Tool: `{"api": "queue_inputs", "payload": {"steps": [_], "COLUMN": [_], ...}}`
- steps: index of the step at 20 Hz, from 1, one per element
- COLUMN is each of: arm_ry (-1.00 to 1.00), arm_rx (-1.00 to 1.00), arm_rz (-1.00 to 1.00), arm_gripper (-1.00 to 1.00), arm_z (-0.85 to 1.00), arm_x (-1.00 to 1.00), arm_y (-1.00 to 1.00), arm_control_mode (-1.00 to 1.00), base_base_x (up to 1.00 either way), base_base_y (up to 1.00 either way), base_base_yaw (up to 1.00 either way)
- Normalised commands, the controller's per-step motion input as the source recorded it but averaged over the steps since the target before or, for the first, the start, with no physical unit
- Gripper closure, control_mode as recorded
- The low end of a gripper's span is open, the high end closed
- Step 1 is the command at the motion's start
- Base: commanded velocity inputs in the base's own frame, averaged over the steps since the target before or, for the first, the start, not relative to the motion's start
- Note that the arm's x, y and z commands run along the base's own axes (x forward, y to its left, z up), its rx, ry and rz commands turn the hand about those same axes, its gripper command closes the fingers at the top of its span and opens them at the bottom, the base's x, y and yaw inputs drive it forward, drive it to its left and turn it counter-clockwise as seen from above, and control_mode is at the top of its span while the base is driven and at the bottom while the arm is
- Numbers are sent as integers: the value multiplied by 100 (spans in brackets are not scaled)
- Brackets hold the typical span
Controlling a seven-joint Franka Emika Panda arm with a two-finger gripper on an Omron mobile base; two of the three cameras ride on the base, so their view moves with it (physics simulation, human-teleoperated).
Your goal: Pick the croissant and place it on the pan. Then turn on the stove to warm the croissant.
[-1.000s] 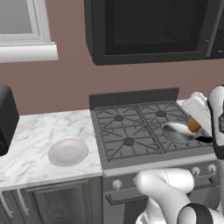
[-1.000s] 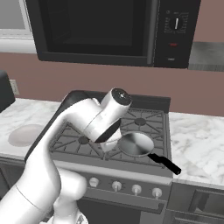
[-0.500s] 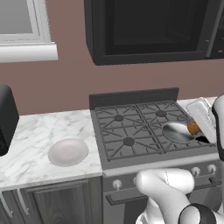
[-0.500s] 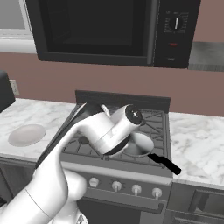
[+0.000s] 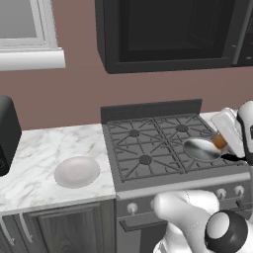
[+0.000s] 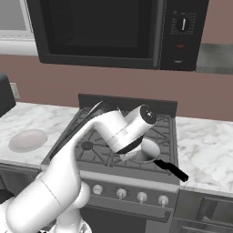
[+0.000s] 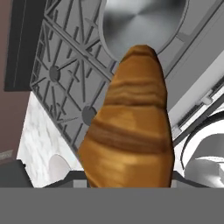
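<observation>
End effector [image 5: 221, 143] clenched on the croissant [image 7: 129, 127], seen from the hand view as a golden-brown pastry standing up large between the tips, long axis pointing away toward the pan [image 7: 142, 24]. From the left base view, a small orange patch of pastry peeking out at the white hand, just beside the far right rim of the pan and above it, not yet resting in it as far as can be told.

Step in hand, by judgement: carrying the pastry over to the pan, first half of the task nearly done. Next move likely calls for lowering a little, centring over the shiny pan and releasing, then pulling clear before reaching down for a knob [image 6: 121, 193] on the front of the stove [image 5: 148, 148].

Further out: pan sitting on the front right burner, black handle [image 6: 170, 169] pointing toward the front right corner. White plate [image 5: 77, 171] bare on the marble bench [image 5: 39, 148] left of the stove, well apart from the pan.
</observation>
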Motion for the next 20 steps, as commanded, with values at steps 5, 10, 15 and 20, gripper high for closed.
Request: {"api": "queue_inputs", "payload": {"steps": [5, 10, 15, 20], "arm_ry": [13, 1, 0, 0], "arm_rx": [0, 0, 0, 0], "arm_rz": [0, 0, 0, 0], "arm_gripper": [100, 100, 100, 100], "arm_z": [-2, -25, -38, -31], "arm_x": [26, 12, 5, 15], "arm_y": [-10, -9, -2, 0], "arm_control_mode": [-100, -100, -100, -100], "base_base_x": [0, 0, 0, 0], "base_base_y": [0, 0, 0, 0], "base_base_yaw": [0, 0, 0, 0]}}
